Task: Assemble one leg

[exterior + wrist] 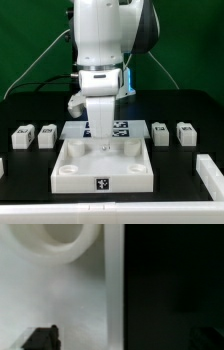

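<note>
Four small white legs with black-and-white markers lie on the black table: two at the exterior view's left (20, 137) (47, 132) and two at its right (160, 132) (186, 131). My gripper (105, 143) hangs straight down over the back middle of the large white tray (100, 178), apart from all the legs. In the wrist view the gripper (120, 339) stands open and empty. One dark fingertip (42, 339) shows over the tray's flat face (50, 291), near a round corner socket (60, 238). The other finger is only faintly seen against the black table.
The marker board (122, 127) lies behind the tray, partly hidden by the arm. White pieces show at the exterior view's right edge (212, 175) and left edge (2, 165). Cables hang behind the arm.
</note>
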